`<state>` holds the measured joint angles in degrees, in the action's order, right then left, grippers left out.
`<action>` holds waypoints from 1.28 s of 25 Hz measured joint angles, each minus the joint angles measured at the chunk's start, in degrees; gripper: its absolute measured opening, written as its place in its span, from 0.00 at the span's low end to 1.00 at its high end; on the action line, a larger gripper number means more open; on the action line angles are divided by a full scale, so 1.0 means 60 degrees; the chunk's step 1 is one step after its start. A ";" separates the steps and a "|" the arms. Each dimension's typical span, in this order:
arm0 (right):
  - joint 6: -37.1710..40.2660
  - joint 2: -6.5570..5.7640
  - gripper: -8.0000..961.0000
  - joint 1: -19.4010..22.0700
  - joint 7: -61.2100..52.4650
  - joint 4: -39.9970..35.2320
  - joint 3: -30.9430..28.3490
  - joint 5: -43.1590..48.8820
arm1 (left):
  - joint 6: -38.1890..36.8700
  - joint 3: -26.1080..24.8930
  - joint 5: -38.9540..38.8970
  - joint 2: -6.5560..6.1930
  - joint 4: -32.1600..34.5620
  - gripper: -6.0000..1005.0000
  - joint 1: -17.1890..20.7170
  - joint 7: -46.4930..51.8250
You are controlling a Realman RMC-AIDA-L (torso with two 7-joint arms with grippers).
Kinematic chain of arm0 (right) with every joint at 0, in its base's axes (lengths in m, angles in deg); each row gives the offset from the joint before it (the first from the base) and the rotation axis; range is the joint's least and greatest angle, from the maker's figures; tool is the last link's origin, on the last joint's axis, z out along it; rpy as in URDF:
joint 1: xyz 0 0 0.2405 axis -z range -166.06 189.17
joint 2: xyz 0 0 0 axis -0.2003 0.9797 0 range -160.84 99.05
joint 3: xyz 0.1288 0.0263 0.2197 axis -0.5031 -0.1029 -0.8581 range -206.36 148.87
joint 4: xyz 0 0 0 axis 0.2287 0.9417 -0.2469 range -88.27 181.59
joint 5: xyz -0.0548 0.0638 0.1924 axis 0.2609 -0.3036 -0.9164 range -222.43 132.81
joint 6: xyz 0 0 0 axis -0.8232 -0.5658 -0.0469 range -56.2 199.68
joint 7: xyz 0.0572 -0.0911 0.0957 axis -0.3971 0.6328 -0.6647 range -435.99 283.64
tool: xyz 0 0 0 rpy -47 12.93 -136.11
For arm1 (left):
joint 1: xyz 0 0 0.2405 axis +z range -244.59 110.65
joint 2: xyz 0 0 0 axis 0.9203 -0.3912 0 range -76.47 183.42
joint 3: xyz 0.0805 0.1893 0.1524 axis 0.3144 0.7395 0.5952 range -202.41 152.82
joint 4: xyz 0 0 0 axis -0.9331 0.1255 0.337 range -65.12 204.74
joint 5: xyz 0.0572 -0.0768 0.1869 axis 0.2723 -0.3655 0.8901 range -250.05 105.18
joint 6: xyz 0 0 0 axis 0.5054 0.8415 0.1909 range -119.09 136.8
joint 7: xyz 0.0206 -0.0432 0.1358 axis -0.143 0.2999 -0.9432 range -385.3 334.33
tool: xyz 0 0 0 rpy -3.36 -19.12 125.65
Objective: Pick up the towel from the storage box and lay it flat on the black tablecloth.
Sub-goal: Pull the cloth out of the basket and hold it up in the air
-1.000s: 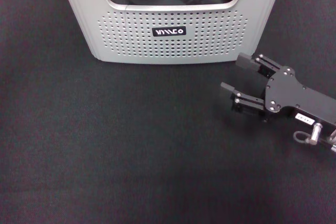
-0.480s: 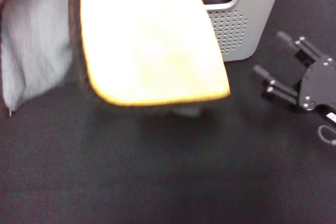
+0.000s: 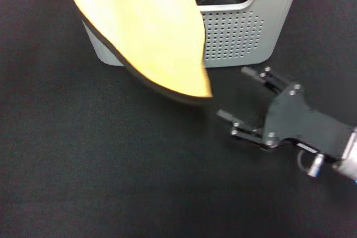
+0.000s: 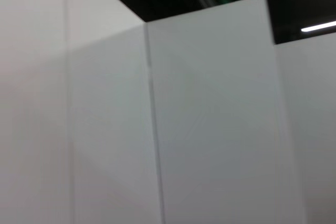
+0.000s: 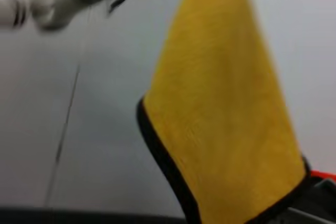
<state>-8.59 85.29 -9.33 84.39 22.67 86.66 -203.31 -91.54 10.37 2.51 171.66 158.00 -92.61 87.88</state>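
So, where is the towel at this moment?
In the head view the towel hangs in the air in front of the storage box, toward the robot's left, its lower corner above the black tablecloth near the open right gripper.

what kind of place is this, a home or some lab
Probably a lab or test booth, not a home: plain white partition panels, a work surface under a black tablecloth, and a staged storage box of laundry with a towel.

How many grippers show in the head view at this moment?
1. The right gripper, fingers open, hovers over the black tablecloth by the storage box, near the hanging towel. The left gripper isn't visible there; it may be above the frame.
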 joint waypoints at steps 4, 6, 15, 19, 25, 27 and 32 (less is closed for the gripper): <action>0.1559 0.0000 0.84 0.0654 0.1317 -0.1564 0.0293 -0.0052 | 0.0319 -0.0007 0.0090 0.0142 0.0044 0.02 0.0240 -0.0192; 0.2130 0.0000 0.84 0.0950 0.1746 -0.2144 0.0336 -0.0087 | 0.0383 -0.0019 0.0093 0.0205 0.0063 0.02 0.0340 -0.0288; -0.0066 -0.0177 0.84 0.1110 -0.0086 -0.1920 0.0304 -0.0049 | -0.0977 0.0589 0.0866 -0.0565 -0.0013 0.02 0.0517 -0.0654; -0.1123 -0.0571 0.84 0.0822 -0.2469 -0.1456 -0.0307 0.0292 | -0.2057 0.1045 0.1167 -0.1083 -0.0138 0.02 0.0492 -0.0733; -0.2338 -0.1238 0.84 -0.0226 -0.5624 -0.0660 -0.2190 0.2642 | -0.2667 0.3094 0.0929 -0.2127 -0.0612 0.02 0.0267 -0.1309; -0.2513 -0.1462 0.84 -0.0706 -0.6525 -0.0590 -0.2737 0.3688 | -0.2675 0.3960 0.0875 -0.2435 -0.0611 0.02 0.0146 -0.1484; -0.3052 -0.1789 0.83 -0.1542 -0.7552 -0.0633 -0.3575 0.5641 | -0.2704 0.5536 0.0837 -0.2807 -0.0653 0.02 -0.0563 -0.1565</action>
<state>-26.90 74.56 -18.58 39.08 18.87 65.21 -169.46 -107.77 43.58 7.53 154.82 154.08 -95.99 78.49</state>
